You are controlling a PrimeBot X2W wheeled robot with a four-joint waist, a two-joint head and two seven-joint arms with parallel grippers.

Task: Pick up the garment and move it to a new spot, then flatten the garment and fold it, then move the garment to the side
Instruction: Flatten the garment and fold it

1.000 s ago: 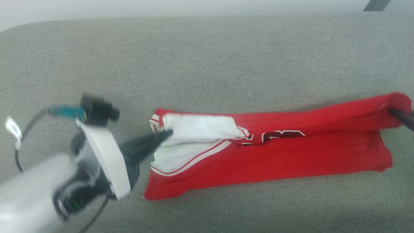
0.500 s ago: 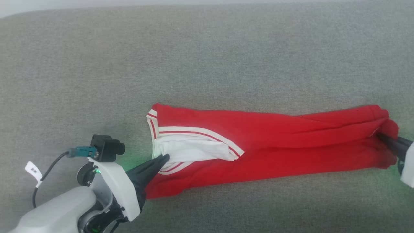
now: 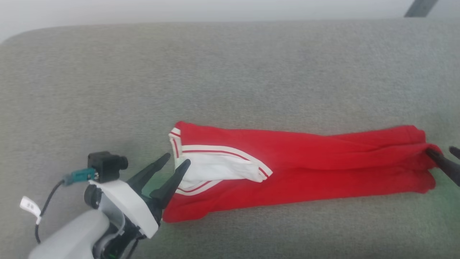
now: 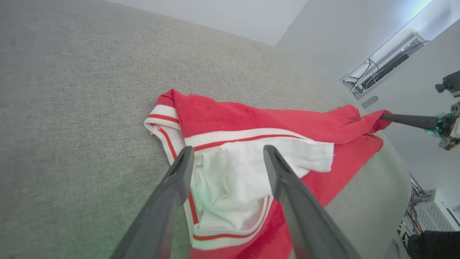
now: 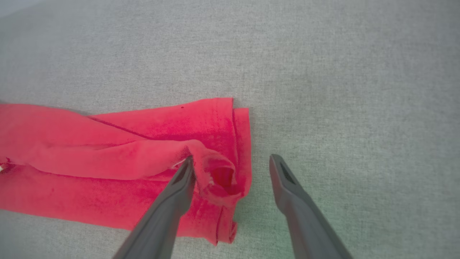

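Two ends of the garment [image 3: 316,169] each have a gripper at them, and you will see that neither one has hold of the cloth. The garment lies as a long, narrow, folded band on the grey fabric surface [image 3: 230,72], running from 9 o'clock to 3 o'clock across the lower half of the head view, mostly right of centre. Its 9 o'clock end shows the white sleeve [image 3: 215,171] bordered by red-and-white striped trim [image 3: 222,149]. The rest is plain red, rumpled with long creases. The left gripper [image 3: 176,159] comes in from 8 o'clock with its fingers parted wide. The finger nearer the garment has its tip at the sleeve's edge, and the other points over bare grey fabric just beside the striped edge. In the left wrist view the sleeve shows between the two fingers, but you cannot tell from it whether either tip is pressing on the cloth. The right gripper [image 3: 441,150] enters at the 3 o'clock edge, also spread wide and empty. In the right wrist view one fingertip meets a bunched-up fold of red at the garment's end, while the other finger stands over bare surface, clear of the cloth, toward 3 o'clock. A green glow tints the surface near both grippers.
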